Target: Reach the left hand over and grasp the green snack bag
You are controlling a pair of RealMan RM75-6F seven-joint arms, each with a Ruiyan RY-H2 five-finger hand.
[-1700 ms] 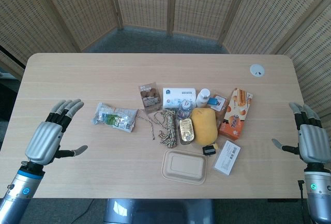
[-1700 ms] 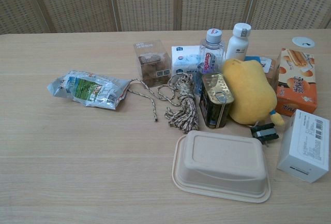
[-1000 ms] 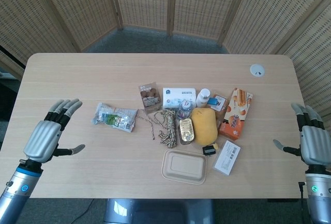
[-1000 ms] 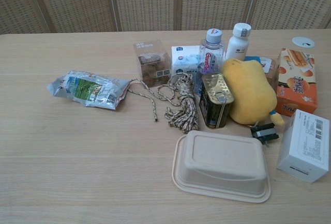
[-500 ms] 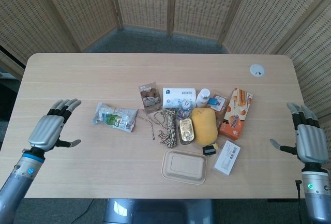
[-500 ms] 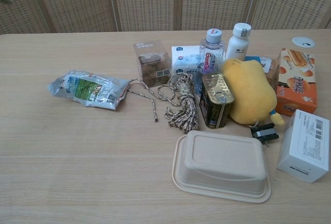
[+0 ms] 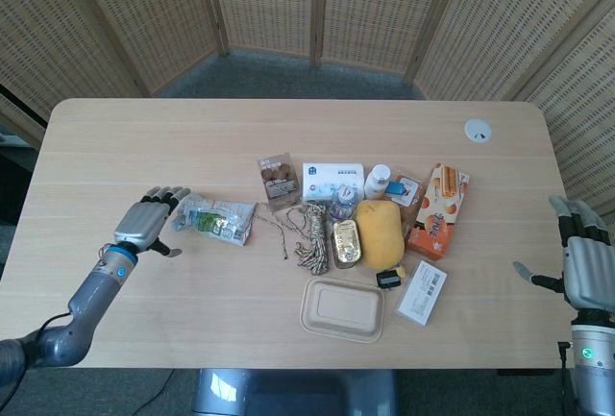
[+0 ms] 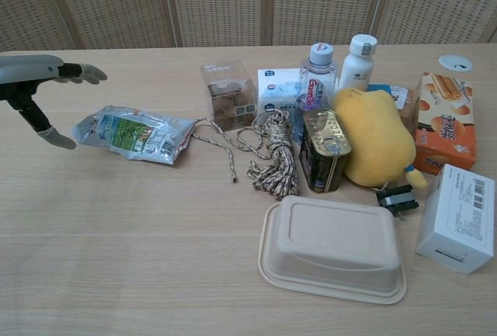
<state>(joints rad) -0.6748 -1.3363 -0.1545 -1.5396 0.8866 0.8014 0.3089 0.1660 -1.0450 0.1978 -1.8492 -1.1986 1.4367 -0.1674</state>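
Observation:
The green snack bag (image 7: 214, 217) (image 8: 136, 134) is a crinkled silvery pouch with a green label, lying flat on the table left of the item cluster. My left hand (image 7: 149, 219) (image 8: 39, 80) hovers just beyond the bag's left end, fingers extended over it and thumb below, holding nothing. No contact with the bag shows. My right hand (image 7: 584, 264) hangs open at the table's far right edge, away from everything; the chest view does not show it.
Right of the bag lie a coiled rope (image 8: 273, 154), a clear cube box (image 8: 227, 93), a tin can (image 8: 324, 150), a yellow plush (image 8: 377, 138), bottles (image 8: 318, 76), a lidded pulp container (image 8: 334, 248), an orange snack box (image 8: 444, 122) and a white box (image 8: 458, 217).
My left hand has swung in from the table's left edge toward the bag and now shows in the chest view. The right hand drifted slightly. The bag has not moved.

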